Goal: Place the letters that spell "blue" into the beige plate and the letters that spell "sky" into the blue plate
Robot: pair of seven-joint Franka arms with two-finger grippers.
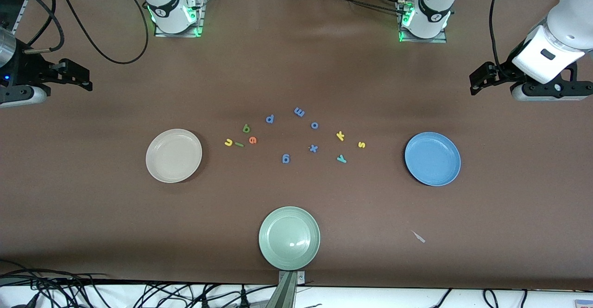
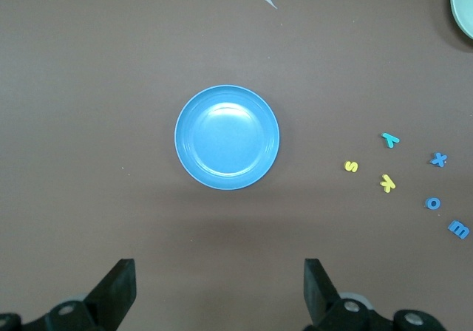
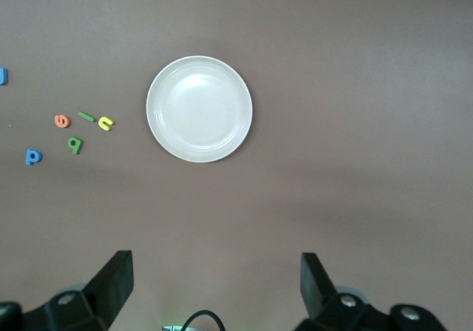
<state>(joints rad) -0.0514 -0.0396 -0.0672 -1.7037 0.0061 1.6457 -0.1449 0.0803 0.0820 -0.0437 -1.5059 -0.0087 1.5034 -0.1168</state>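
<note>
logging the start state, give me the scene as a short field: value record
beige plate: empty, toward the right arm's end
blue plate: empty, toward the left arm's end
green plate: empty, nearest the front camera
b, l, u, e: on the table beside the beige plate
s, k, y: on the table beside the blue plate
left gripper: open, holding nothing
right gripper: open, holding nothing

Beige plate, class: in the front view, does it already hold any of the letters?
No: the beige plate is bare, and the yellow u lies on the table beside it.
</note>
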